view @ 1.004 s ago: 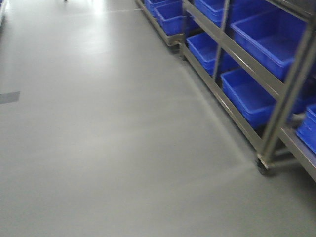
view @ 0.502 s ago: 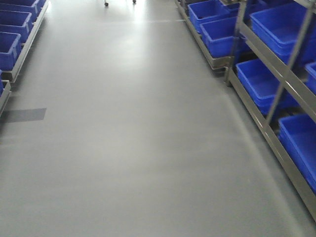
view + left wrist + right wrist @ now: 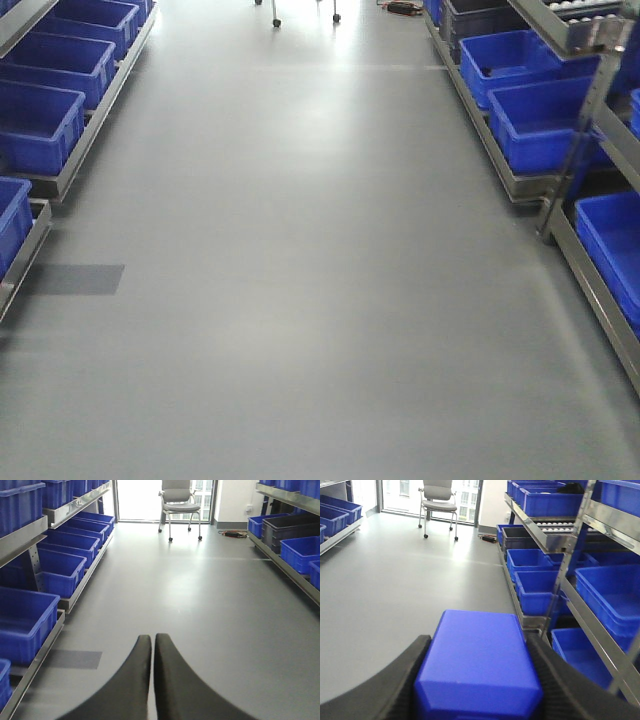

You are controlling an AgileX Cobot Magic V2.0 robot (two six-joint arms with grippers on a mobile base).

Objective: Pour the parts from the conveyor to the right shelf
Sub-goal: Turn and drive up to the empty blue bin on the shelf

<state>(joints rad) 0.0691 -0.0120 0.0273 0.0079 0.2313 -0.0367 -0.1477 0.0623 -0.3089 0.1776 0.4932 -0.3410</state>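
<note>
A bright blue boxy part fills the lower middle of the right wrist view, and my right gripper is shut on it, one black finger on each side. The right shelf stands just to the right of it: a steel frame with white roller rails and deep blue crates. In the front view the same right shelf runs along the right edge. My left gripper is shut with nothing between its fingers, above bare grey floor. The conveyor is out of view.
A second rack of blue crates lines the left side of the aisle. A wheeled chair stands at the far end by the window. A black crate sits low on the right shelf, and a dark patch marks the floor.
The front view has swung left: the right shelf slid from mid-frame to the right edge, and the left rack of crates came into view. The aisle now runs straight ahead.
</note>
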